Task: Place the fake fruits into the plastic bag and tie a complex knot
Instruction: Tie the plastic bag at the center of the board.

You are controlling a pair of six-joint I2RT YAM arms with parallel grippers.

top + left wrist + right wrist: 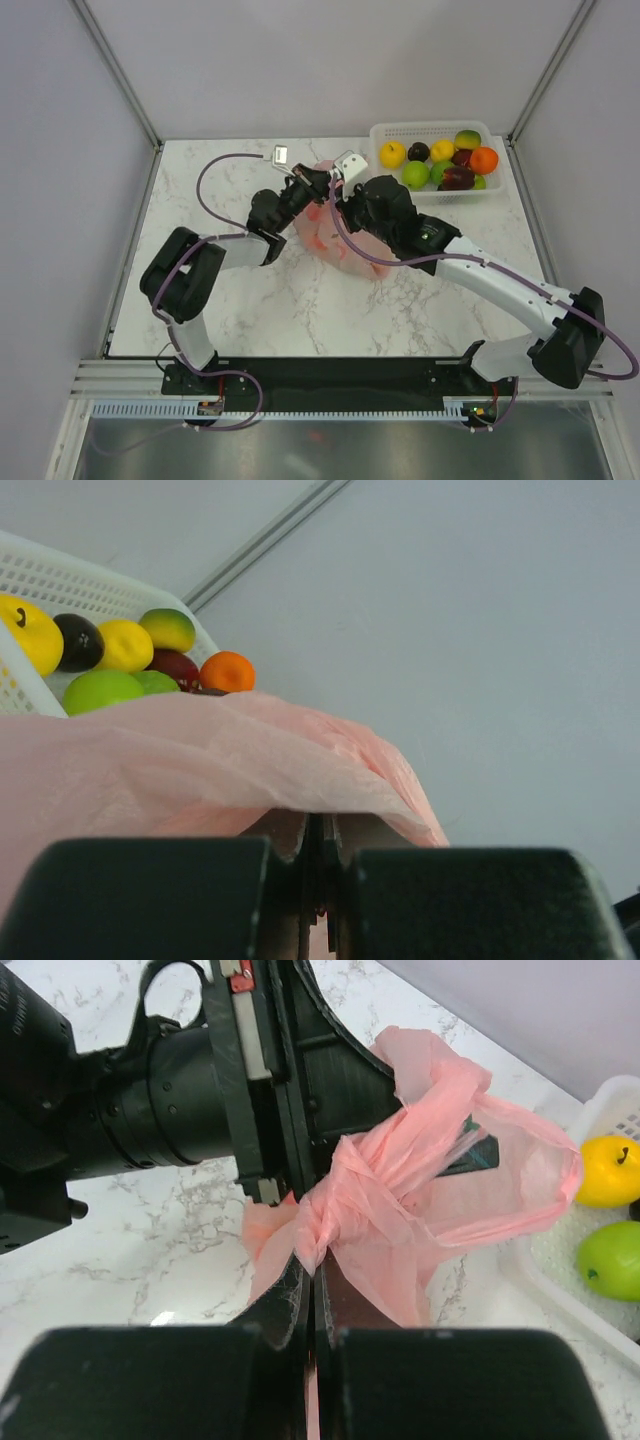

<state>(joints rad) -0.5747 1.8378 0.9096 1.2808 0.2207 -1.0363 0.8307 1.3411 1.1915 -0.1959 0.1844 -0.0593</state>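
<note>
Bag (318,240): mid-table, between both arms, near the basket (425,126) in the back right corner; bare table (230,320) to its left and front; fruits (440,160) in basket. Left gripper (318,825): closed on bag film. Right gripper (312,1260): pinched on the twisted bag neck, shown only by right wrist; the top view hides both grips.

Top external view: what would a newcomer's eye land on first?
The pink plastic bag sits crumpled at mid-table between the two arms. The left claw and right claw are both shut on its plastic, with a twisted knot right at the right claw's tips. Next come the bright fake fruits, heaped in the white basket at the table's far right corner.
</note>
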